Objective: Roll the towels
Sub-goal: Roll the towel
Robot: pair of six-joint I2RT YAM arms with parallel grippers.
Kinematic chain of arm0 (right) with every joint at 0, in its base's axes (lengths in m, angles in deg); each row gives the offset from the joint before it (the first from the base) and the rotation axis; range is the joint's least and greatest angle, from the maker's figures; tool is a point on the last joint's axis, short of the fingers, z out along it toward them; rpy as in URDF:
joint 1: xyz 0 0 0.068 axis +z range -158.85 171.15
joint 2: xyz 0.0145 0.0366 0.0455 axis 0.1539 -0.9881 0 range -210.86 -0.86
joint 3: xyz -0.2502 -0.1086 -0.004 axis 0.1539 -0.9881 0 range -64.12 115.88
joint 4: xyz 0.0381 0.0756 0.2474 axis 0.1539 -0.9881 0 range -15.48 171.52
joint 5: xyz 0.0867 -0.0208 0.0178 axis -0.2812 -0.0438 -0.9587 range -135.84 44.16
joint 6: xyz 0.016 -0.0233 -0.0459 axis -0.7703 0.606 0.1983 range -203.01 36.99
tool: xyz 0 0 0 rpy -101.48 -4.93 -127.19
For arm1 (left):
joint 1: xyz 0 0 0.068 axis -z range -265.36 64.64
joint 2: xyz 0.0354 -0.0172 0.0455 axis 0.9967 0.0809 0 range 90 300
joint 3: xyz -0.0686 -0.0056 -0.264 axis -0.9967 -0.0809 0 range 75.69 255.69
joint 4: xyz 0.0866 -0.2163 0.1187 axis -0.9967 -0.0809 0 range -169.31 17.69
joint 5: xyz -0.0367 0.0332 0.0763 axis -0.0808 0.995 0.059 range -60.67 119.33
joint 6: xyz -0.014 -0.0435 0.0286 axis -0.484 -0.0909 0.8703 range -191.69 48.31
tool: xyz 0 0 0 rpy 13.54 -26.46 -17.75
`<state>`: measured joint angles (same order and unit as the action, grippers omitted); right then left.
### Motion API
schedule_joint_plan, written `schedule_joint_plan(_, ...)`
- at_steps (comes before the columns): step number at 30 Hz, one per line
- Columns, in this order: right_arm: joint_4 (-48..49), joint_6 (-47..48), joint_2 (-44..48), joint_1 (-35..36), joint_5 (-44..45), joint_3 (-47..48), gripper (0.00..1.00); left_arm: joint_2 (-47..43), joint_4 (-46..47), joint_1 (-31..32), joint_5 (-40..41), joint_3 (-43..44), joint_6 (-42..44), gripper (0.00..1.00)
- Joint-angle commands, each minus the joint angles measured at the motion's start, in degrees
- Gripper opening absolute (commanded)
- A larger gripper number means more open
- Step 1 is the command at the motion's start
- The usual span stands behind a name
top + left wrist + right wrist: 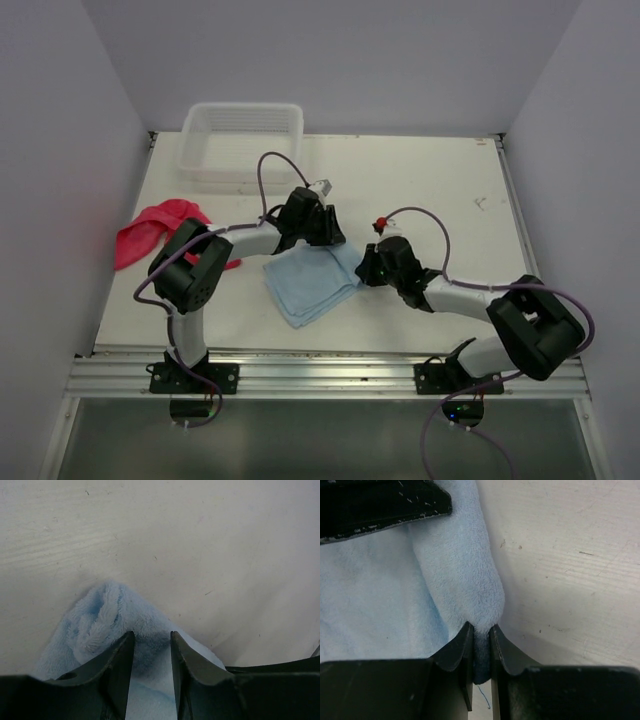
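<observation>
Top view: the light blue terry towel [308, 285] lies mid-table on the white table [440, 190]. It's turned like a diamond, with one corner aimed at the near edge. The crumpled pinkish-red cloth towel [150, 232] sits at the left edge, and the clear plastic basket [240, 140] is at the back.

Left wrist: my left gripper [152, 647] is part open at a bunched-up blue corner.

Right wrist: my right gripper [480, 635] pinches a puffy fold that runs straight away from the jaws.
</observation>
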<state>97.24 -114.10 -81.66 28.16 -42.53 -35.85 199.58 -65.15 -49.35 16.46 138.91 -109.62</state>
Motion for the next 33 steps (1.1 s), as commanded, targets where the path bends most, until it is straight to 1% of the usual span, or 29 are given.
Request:
schedule_joint_plan(1,-0.26,5.06,3.71,1.91,6.24,-1.37,0.00,-3.05,-4.08,-0.76,2.49,3.22,1.81,0.40)
schedule_joint_plan(3,-0.78,7.52,5.02,4.97,10.20,-1.47,0.00,-4.63,-3.73,-1.03,2.84,3.66,1.63,0.40)
schedule_joint_plan(4,-1.83,8.49,5.21,6.30,15.10,-0.68,0.00,-5.07,-3.64,-1.03,2.58,3.84,1.46,0.40)
schedule_joint_plan(6,-3.15,10.69,4.95,9.98,19.00,0.55,0.00,-6.04,-3.99,-1.20,2.40,4.45,1.28,0.40)
schedule_joint_plan(7,-4.11,11.40,4.34,11.05,22.75,1.69,0.00,-6.31,-3.99,-1.20,2.23,4.63,1.28,0.40)
schedule_joint_plan(9,-5.00,13.15,3.54,13.42,25.68,2.75,0.00,-7.18,-3.99,-1.20,1.88,4.63,1.02,0.41)
schedule_joint_plan(15,-8.52,17.90,-1.81,20.36,37.88,7.23,0.00,-9.12,-3.73,-1.12,1.61,3.58,0.67,0.41)
schedule_joint_plan(20,-9.57,20.10,-6.21,25.47,44.84,10.31,0.00,-10.26,-2.50,-1.12,1.17,0.68,0.32,0.41)
schedule_joint_plan(21,-10.36,20.02,-8.22,27.13,48.51,11.18,0.00,-10.26,-2.24,-0.94,0.91,-0.02,0.14,0.41)
schedule_joint_plan(22,-12.71,19.93,-9.63,27.93,50.11,13.28,0.00,-10.44,-1.54,-0.94,0.65,-1.59,-0.30,0.41)
schedule_joint_plan(25,-14.05,20.63,-13.85,31.09,54.42,15.92,0.00,-11.23,-0.31,-0.94,0.29,-4.50,-0.82,0.41)
schedule_joint_plan(29,-15.55,21.51,-18.69,34.17,57.41,19.62,0.00,-12.72,-1.09,-1.03,0.99,-6.53,-0.21,0.41)
schedule_joint_plan(33,-19.32,21.51,-23.79,36.55,60.49,23.58,0.00,-14.48,-0.48,-0.94,1.35,-8.11,-0.12,0.41)
